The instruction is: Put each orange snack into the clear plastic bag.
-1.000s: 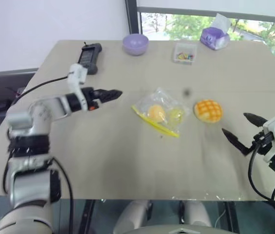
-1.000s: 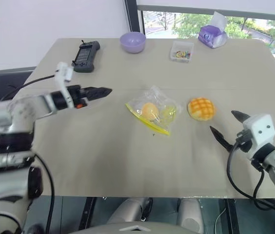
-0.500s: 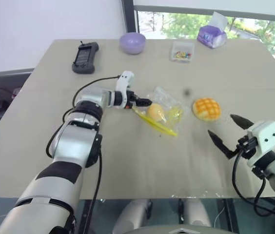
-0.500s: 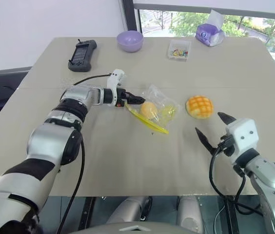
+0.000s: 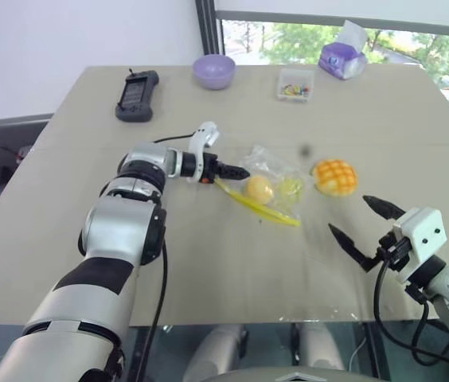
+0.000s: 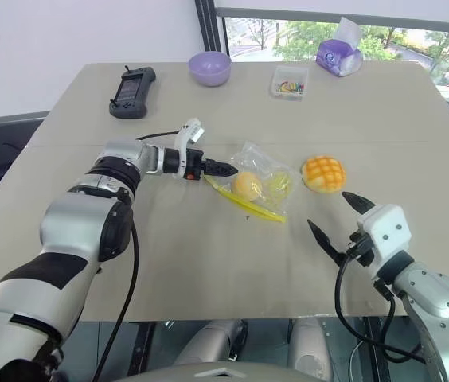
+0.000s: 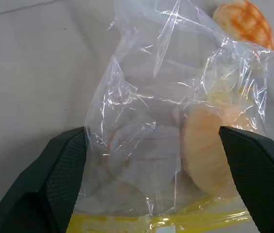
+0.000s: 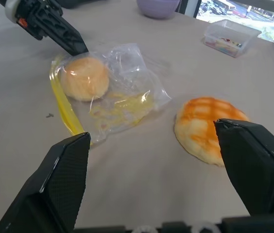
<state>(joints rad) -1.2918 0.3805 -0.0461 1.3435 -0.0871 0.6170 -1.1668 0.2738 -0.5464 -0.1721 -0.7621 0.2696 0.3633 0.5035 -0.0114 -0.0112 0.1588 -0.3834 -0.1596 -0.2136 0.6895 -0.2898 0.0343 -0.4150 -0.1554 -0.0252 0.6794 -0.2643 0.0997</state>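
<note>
Left hand (image 5: 239, 171) at the bag mouth, fingers spread either side of the clear plastic bag (image 5: 268, 181), not pinching. Bag lies mid-surface (image 5: 208, 263), one pale orange snack (image 5: 259, 189) inside. Grid-top orange snack (image 5: 335, 177) sits loose at bag's 3 o'clock. Right hand (image 5: 364, 227) spread wide, empty, at that snack's 5 o'clock.

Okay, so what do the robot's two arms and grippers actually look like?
Both arms are silver-grey metal with black joint bands and loose black cables. The left gripper has slim black fingers, a white wrist block and a small red-orange mark. The right gripper has pointed black fingers on a boxy white housing with dark screw holes.
</note>
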